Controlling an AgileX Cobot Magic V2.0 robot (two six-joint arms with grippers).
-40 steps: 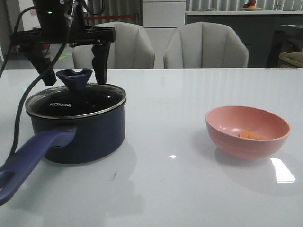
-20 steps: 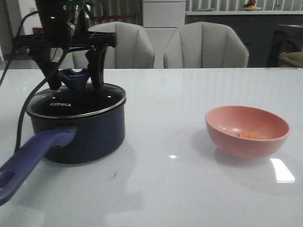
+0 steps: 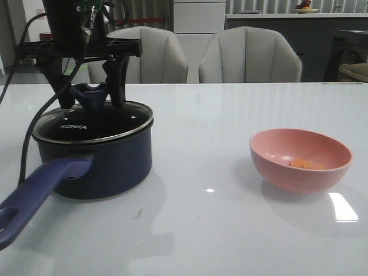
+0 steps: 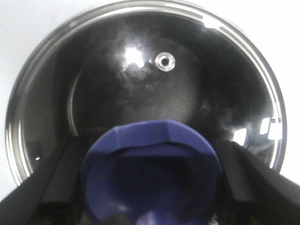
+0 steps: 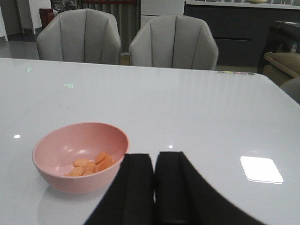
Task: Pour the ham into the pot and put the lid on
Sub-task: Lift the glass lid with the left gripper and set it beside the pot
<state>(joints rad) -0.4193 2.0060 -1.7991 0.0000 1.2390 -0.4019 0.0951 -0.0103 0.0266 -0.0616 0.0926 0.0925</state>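
Front view is showing your left claw [image 3: 88,86] hanging over the pot [image 3: 95,155], its two black fingers [image 3: 118,80] closed in on either side of the blue knob [image 3: 87,95] and pinching it. In the left wrist view the knob [image 4: 152,173] is filling the space between the dark fingers [image 4: 255,178], and they are sitting right against it on each side, so it is being gripped. The lid [image 3: 92,122] is sitting flat on the pot, metal rim all round, "KONKA" facing you; the long handle [image 3: 34,192] is pointing toward the near left edge of the worktop [image 3: 201,230].

Your right claw [image 5: 154,164] is resting pinched narrow, fingers almost touching and holding nothing, low over the worktop near the pink bowl [image 5: 79,157]. The ham [image 5: 91,164] is lying in the bottom of that bowl, well apart from the pot.

By my reading, you are taking the opening step: uncovering the pot so the ham can go in. The next move is asking you to lift the lid straight up so the pot is not dragged, and park it aside. Then the right claw is needing to open and take the bowl's rim for the pour.
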